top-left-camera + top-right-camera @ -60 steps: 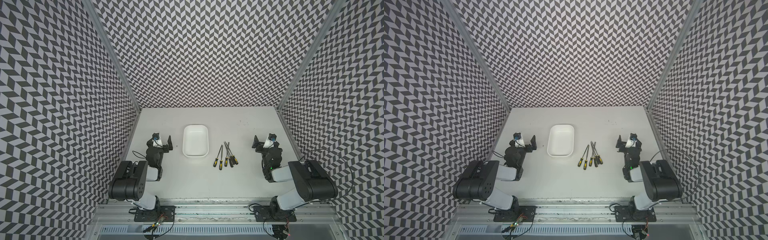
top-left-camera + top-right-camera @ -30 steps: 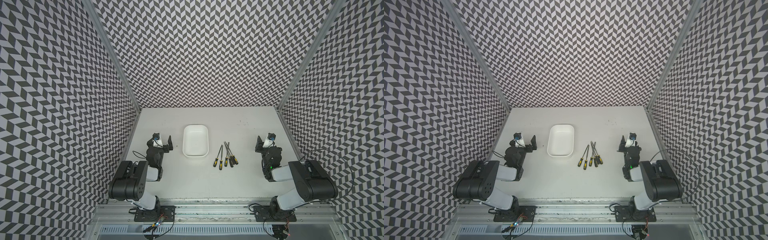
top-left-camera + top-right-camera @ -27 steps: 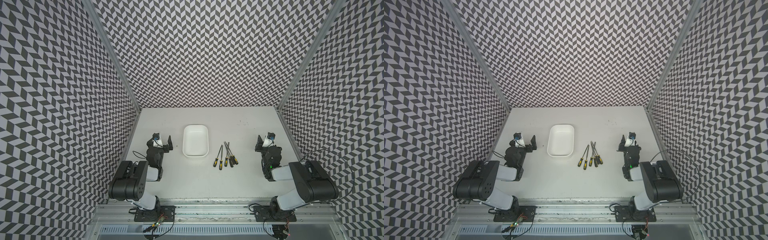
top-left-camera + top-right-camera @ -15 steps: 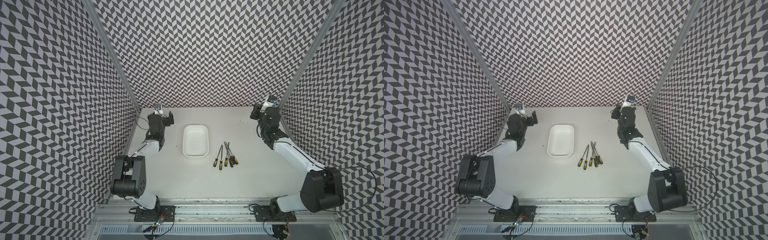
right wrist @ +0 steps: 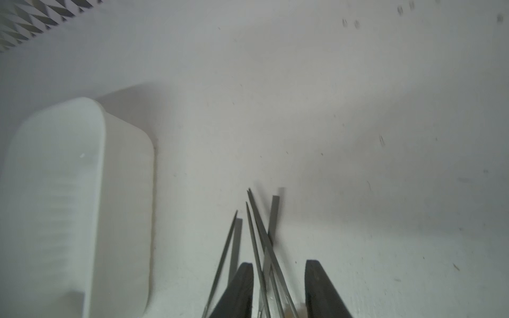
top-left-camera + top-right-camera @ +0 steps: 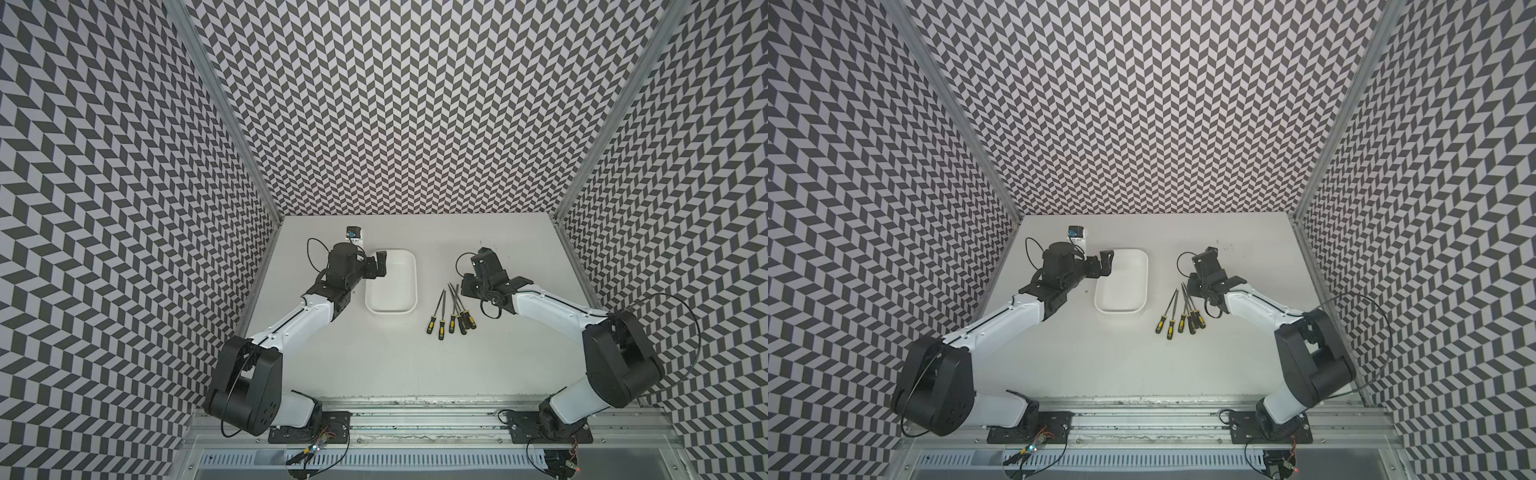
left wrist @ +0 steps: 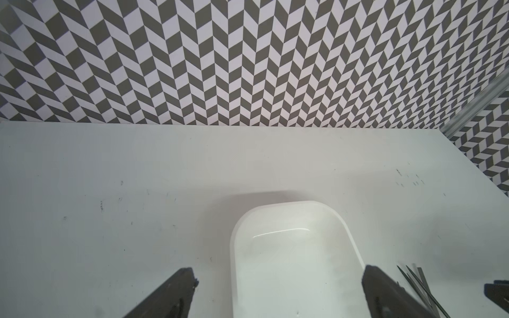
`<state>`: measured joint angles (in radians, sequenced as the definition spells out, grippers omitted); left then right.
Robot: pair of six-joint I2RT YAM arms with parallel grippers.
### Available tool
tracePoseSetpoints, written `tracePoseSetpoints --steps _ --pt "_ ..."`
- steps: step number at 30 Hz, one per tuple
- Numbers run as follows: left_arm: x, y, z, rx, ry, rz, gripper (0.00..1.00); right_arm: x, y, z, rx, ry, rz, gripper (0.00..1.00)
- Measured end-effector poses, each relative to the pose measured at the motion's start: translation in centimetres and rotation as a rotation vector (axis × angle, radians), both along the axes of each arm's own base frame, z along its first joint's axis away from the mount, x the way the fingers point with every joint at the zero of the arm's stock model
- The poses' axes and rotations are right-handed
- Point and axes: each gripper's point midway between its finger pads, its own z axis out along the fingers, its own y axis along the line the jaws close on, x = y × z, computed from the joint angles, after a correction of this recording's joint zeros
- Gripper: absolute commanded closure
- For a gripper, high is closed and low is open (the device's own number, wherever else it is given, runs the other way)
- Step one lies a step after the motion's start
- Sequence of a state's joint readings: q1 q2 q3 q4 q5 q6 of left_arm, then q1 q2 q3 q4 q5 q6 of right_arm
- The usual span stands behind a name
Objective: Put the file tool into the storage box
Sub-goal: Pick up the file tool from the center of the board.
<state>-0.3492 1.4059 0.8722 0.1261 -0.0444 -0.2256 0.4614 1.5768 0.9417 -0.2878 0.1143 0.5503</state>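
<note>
Both arms have unfolded forward since earlier. Now the left end effector, fully spread and empty, hangs over the glossy white rounded plastic storage box on the matte white table. The right end effector, partly open, straddles the blurred thin grey metal file tools; their handles are cut off and contact is unclear.

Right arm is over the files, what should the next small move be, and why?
Probably lower the right gripper a little and close on one file shaft: its jaws stand open astride the crossed shafts of the files, none is held, and the storage box is empty.
</note>
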Motion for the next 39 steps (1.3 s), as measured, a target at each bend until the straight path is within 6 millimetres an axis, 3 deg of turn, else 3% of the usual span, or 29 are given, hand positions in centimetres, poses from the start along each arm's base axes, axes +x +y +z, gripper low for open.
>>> tracePoseSetpoints --steps 9,24,39 --pt "0.3 1.5 0.0 0.040 0.001 0.066 0.00 -1.5 0.3 -4.6 -0.010 0.151 0.015 0.66" --pt "0.2 2.1 0.3 0.052 -0.006 0.090 0.00 -1.3 0.7 -6.1 -0.042 0.196 0.040 0.67" --pt "0.0 2.2 0.7 0.042 -0.008 0.097 0.00 0.4 1.6 -6.4 -0.113 0.175 0.070 0.94"
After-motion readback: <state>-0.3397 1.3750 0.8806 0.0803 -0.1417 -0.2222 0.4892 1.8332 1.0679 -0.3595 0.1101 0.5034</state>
